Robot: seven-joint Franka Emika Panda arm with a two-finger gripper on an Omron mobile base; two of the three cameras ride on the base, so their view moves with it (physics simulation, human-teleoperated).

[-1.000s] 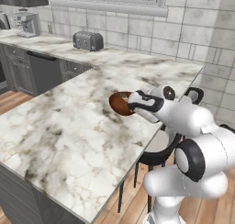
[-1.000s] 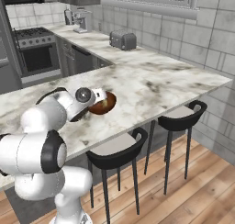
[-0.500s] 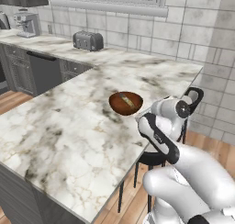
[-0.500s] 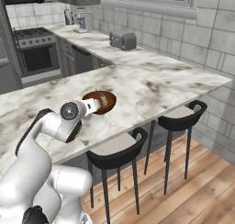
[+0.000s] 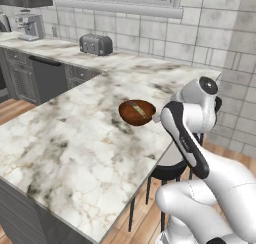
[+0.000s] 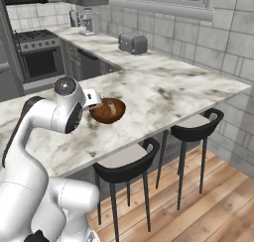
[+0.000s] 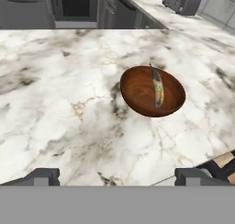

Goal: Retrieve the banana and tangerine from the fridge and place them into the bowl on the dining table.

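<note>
The reddish-brown bowl (image 7: 137, 91) stands on the white marble dining table (image 7: 69, 108), close to its stool-side edge. The banana (image 7: 157, 87) lies inside it, yellow with brown patches. In the base views the bowl (image 5: 130, 119) (image 6: 106, 118) sits just ahead of my folded arm, with the banana (image 5: 136, 108) showing in it. My gripper (image 7: 117, 177) hangs open and empty, drawn back short of the bowl, its dark fingertips (image 7: 43, 175) spread wide. The tangerine and the fridge are out of view.
A toaster (image 5: 96, 44) (image 6: 133, 42) and a coffee machine (image 5: 30, 25) stand on the wall counter behind the table. The dark range (image 6: 37, 52) is at the far left. Two black bar stools (image 6: 124, 166) (image 6: 196, 127) stand along the table's near edge.
The arm has pulled back from over the bowl toward the base and folded upward. The gripper has stayed open. The banana rests in the bowl.
</note>
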